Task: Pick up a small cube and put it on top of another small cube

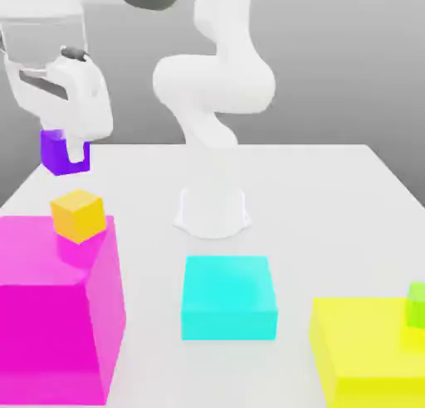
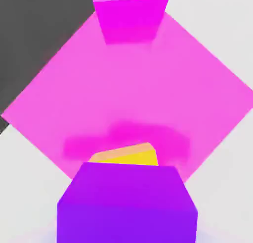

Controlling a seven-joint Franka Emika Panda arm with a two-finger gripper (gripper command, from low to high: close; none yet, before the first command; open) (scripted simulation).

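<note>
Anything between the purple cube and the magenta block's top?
Yes, the small orange cube: in the exterior view it sits on the magenta block, below the raised purple cube.

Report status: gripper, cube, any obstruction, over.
Fingers shut on purple cube, held aloft. Orange cube on magenta block, nothing on top. No obstruction seen between the two cubes.

No legible text, label, brand, number or sign found on any surface, in either the exterior view or the hand view.
</note>
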